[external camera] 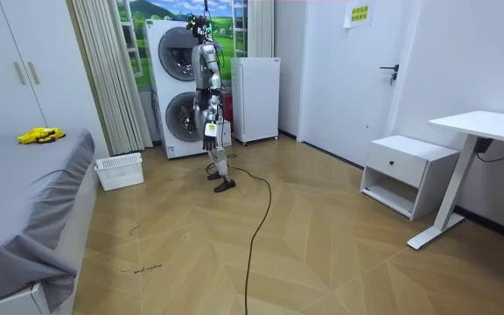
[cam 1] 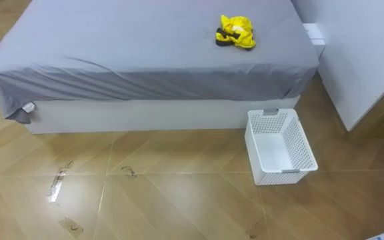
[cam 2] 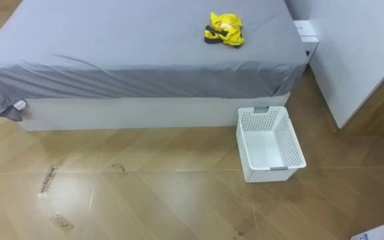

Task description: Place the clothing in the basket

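Note:
A crumpled yellow garment with dark parts (cam 1: 236,31) lies on the grey-sheeted bed (cam 1: 132,47), near its far right corner. A white perforated basket (cam 1: 301,139) stands on the wooden floor against the bed's side, below the garment, with nothing in it. In the room view I stand upright before the stacked washing machines, a few steps from the basket (external camera: 119,171) and the garment (external camera: 40,135). My left hand (external camera: 208,131) hangs by my side. A pale sliver at the right eye view's lower right edge is the corner of a washing machine.
A white panel (cam 1: 365,60) rises right of the bed and basket. Stacked washing machines (external camera: 178,87) and a white cabinet (external camera: 256,98) stand behind me in the room view. A nightstand (external camera: 408,171) and a desk (external camera: 488,127) are at the room view's right. Wooden floor stretches between me and the bed.

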